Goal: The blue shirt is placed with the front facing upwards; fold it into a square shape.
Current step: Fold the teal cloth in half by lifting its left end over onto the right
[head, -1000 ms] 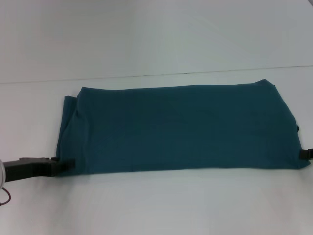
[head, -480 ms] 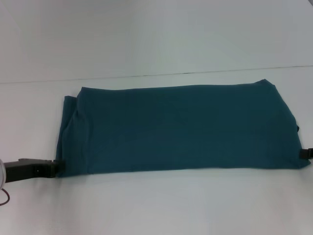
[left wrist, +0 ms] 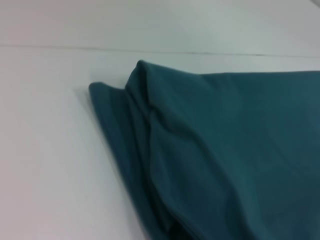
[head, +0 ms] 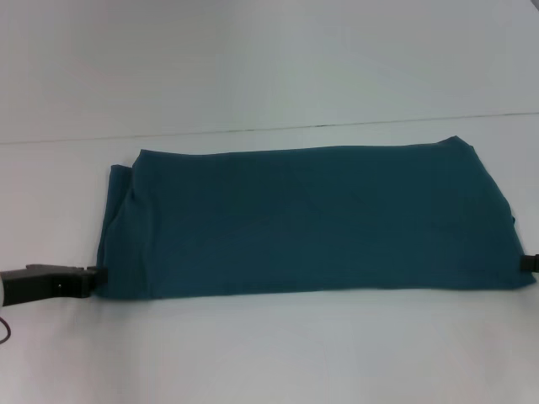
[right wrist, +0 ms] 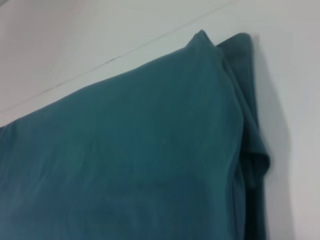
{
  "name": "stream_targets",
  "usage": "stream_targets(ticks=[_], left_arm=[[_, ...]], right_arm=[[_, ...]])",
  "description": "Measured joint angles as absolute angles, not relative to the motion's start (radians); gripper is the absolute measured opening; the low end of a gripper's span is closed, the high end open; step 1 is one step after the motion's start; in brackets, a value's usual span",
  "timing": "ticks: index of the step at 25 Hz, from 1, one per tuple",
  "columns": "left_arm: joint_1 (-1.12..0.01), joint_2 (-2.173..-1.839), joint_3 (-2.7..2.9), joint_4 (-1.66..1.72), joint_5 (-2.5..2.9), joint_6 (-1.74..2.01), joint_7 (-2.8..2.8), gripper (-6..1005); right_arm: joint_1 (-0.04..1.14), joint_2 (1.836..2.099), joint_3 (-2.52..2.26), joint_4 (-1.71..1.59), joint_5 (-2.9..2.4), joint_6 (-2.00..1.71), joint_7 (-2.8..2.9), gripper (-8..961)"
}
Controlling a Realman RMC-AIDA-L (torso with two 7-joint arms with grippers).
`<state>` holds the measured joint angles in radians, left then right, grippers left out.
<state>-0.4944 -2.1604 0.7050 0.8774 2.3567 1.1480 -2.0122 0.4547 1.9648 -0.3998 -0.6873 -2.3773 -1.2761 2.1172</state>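
Edging to the robot's left over the last 1 second, the left gripper (head: 91,276): then overlapping the near-left corner of the blue shirt (head: 312,223), now with its tip just at that corner's edge, low over the table (head: 269,353). Barely any change at the far side, with only a sliver of the right gripper (head: 530,263) showing at the near-right corner, a touch further out of view than before. Impossible to tell for either gripper whether clenched or released; no cloth lifted or dragged along with the left one. No shift in the cloth itself across the 3 head-view frames.

Judged from that: 1 fold laid down and finished, both grippers at the near corners ahead of the next one. Still a long band, not a square, so likely at least 1 more fold across its length to come.

Lying flat near the table's middle, long side running left to right, dark teal-blue and plain on top, no lettering or collar label visible. Layered edges stacked at both short ends, seen close in each wrist view, with a soft ridge and a slight pucker at the left end and a tucked sleeve fold peeking out at the right. Near edge fairly straight; far-left corner stepped, lower layer poking out.
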Motion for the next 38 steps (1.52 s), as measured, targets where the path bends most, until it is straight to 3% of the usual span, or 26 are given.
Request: stream_targets(ticks=[26,38], left_arm=[[-0.465,-2.152,0.695,0.992,2.358,1.241,-2.05,-2],[-0.472,-2.155,0.705,0.987,2.356,1.256,-2.051,54]], right_arm=[[0.401,1.952,-0.379,-0.7,-2.352,-1.277,2.116,41],[0.411,1.956,-0.385,-0.7,-2.353,-1.276,2.104,50]])
